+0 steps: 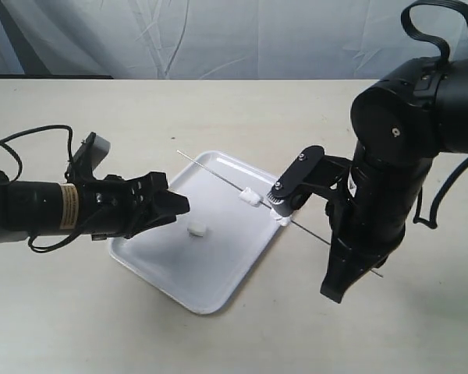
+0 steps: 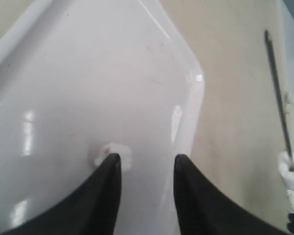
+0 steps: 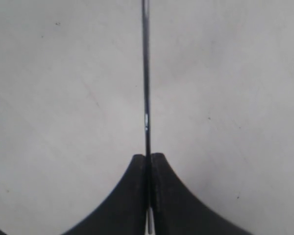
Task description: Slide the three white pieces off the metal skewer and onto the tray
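Note:
The white tray (image 1: 171,261) lies mid-table with one white piece (image 1: 196,231) loose on it. My left gripper (image 1: 171,195) hovers open over the tray's left part; in the left wrist view its jaws (image 2: 147,159) stand apart, one fingertip (image 2: 112,164) just beside that piece (image 2: 122,152). The metal skewer (image 1: 214,174) slants over the tray's right side, carrying a white piece (image 1: 249,197). Another white lump (image 1: 279,219) shows by the rim; it is on the skewer too. My right gripper (image 1: 349,257) is shut on the skewer (image 3: 146,73) near its far end.
The beige table (image 1: 242,109) surrounds the tray, with a pale cloth backdrop behind. The bulky right arm (image 1: 398,156) stands over the table's right side, its black camera bracket (image 1: 298,178) reaching over the tray's right rim. A black cable (image 1: 31,136) loops behind the left arm.

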Robot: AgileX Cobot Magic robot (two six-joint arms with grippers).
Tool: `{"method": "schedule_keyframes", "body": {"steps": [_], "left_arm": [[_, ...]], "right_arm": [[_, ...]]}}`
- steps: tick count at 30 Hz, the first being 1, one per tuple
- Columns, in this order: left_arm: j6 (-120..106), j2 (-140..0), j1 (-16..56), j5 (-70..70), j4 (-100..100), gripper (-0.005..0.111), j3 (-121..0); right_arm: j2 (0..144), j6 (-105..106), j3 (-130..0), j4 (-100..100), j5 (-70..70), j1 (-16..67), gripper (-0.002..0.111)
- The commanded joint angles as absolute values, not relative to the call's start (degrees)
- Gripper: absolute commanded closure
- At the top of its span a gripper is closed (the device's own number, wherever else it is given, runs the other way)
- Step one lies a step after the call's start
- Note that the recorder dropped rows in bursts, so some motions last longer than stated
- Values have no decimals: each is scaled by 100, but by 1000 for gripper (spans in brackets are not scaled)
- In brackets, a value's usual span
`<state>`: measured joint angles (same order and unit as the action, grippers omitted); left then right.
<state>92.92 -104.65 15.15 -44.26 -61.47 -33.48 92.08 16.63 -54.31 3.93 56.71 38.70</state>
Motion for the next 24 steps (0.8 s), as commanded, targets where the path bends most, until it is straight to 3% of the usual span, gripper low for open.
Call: {"method": "schedule_keyframes", "body": {"steps": [1, 14, 24], "left_arm": [[9450, -10483, 1510, -5308, -6141, 72, -3382], [9930, -10483, 1499, -6562, -5959, 72, -3382], [10309, -10483, 1782, -6190, -5822, 72, -3545]], "right_arm": [[9163, 1448, -5403, 397, 5244, 3867, 109], [9226, 1199, -5403, -274, 4804, 3867, 109], [9460, 1606, -5403, -972, 4788, 3877, 109]]}}
